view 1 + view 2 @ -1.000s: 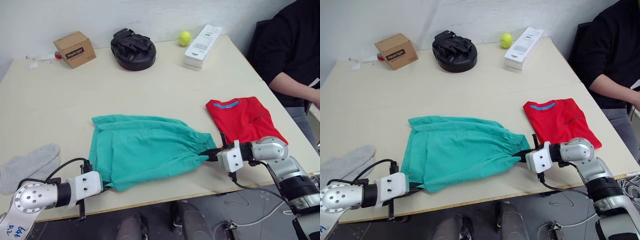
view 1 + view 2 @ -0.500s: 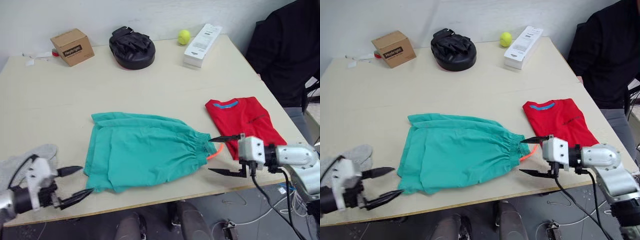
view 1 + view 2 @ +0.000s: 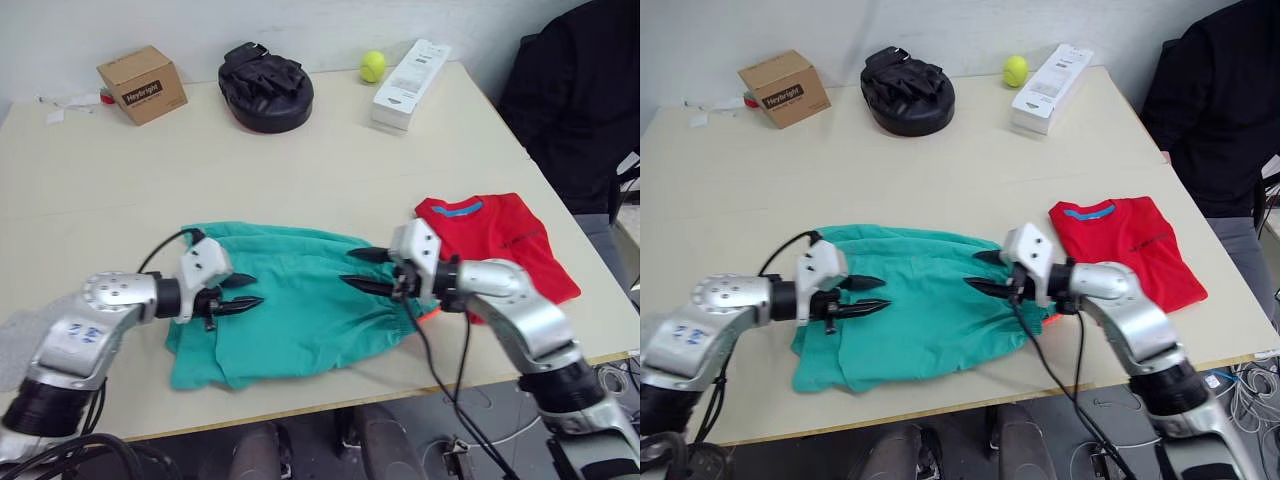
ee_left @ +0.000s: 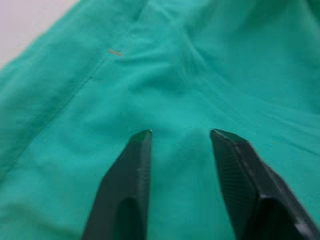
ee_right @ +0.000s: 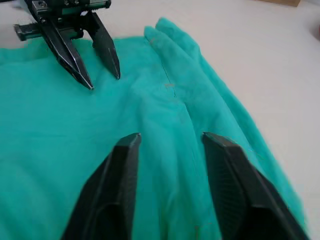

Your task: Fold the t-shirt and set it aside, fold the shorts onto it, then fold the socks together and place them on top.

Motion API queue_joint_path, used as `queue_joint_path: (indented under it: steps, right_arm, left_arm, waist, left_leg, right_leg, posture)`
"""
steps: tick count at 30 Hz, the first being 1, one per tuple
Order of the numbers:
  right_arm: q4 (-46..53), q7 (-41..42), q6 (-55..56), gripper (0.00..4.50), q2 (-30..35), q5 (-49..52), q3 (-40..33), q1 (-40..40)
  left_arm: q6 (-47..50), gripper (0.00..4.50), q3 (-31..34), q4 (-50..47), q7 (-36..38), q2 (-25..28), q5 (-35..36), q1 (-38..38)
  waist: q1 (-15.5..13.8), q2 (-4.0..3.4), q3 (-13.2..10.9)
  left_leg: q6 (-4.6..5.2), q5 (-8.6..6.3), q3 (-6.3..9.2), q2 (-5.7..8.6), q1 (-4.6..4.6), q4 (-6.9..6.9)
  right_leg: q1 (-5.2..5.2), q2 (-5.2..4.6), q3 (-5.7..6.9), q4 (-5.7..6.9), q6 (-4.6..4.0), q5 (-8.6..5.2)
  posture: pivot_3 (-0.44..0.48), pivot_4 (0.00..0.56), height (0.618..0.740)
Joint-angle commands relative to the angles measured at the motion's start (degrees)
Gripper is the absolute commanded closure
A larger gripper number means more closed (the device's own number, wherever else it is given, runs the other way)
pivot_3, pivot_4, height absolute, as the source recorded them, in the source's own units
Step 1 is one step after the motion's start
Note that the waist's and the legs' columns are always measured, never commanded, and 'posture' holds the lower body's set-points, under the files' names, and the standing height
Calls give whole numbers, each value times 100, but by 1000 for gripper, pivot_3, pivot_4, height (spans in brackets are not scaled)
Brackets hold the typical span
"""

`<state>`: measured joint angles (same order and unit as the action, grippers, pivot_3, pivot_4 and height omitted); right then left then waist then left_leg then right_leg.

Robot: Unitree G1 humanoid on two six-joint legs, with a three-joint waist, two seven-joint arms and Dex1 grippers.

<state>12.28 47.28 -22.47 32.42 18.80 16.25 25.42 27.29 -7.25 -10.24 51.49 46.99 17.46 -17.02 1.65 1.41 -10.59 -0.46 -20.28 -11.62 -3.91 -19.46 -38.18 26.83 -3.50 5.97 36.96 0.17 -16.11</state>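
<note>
Since a second ago I have let go of the shorts' (image 3: 290, 300) two ends and brought both arms in over the cloth, so that my grippers now face each other above its middle. My left gripper (image 3: 243, 291) hovers over the left part of the shorts with its fingers a little apart and nothing between them; in the left wrist view the two tips (image 4: 141, 141) sit just above the green cloth. My right gripper (image 3: 362, 270) hangs over the right part, near the gathered waistband, its fingers likewise parted and empty. In the right wrist view I see my left gripper (image 5: 90, 57) across from me, above the same cloth.

The shorts lie flat and rumpled on the table (image 3: 320, 160), near the front edge, with a bit of orange drawstring (image 3: 428, 314) showing at the waistband under my right arm. The t-shirt (image 3: 500, 240) lies folded just to the right of them, neck band toward the far side. Part of a grey sock (image 3: 20, 335) shows at the left edge, behind my left arm.
</note>
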Motion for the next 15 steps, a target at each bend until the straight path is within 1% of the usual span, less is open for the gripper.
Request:
queue_joint_path:
  steps: [1, 2, 3, 7, 11, 15]
  right_arm:
    - [-45, -2, 336, 3933, -129, -561, 368, 17]
    - [-73, 14, 412, 4245, -156, -668, 423, 16]
    - [-180, -36, 471, 4464, -181, -854, 499, 36]
    - [-544, -257, 692, 4464, -209, -1472, 622, 45]
    - [-833, -488, 792, 4464, 45, -1695, 138, -91]
    - [-1061, -553, 879, 4464, 395, -1694, -418, -294]
  left_arm:
    - [-426, 4031, -382, 485, -40, -256, -555, -282]
    - [-493, 4310, -430, 591, -34, -317, -638, -324]
    - [-550, 4488, -496, 750, -72, -401, -748, -385]
    - [-553, 4488, -607, 1115, -268, -633, -1096, -576]
    - [-630, 4488, -546, 1193, -273, -644, -1192, -511]
    - [-724, 4488, -426, 1122, -249, -543, -1199, -265]
  waist:
    - [-9, 2, 0]
    - [-14, 3, 1]
    - [-11, 2, 2]
    - [-14, 10, 6]
    - [-9, 12, 8]
    - [-6, 14, 12]
  left_leg:
    - [0, 0, 0, 0, 0, -1]
    - [0, 0, 0, -1, 0, -6]
    - [2, 0, 1, 0, 2, -10]
    - [17, 9, 5, 7, 27, -33]
    - [23, 12, 6, 9, 27, -73]
    - [21, 11, 11, 10, 30, -76]
  right_leg:
    - [0, 0, 0, 1, -1, -1]
    - [0, 0, 0, 3, 0, -1]
    - [-5, -2, 0, 5, 0, -1]
    - [-40, -15, -5, 15, 11, 11]
    - [-46, -28, -15, 40, 7, 18]
    - [-46, -32, -16, 54, 5, 20]
  posture:
    - [0, 150, 740]
    - [0, 150, 740]
    - [0, 150, 740]
    - [0, 150, 740]
    - [0, 150, 740]
    - [0, 150, 740]
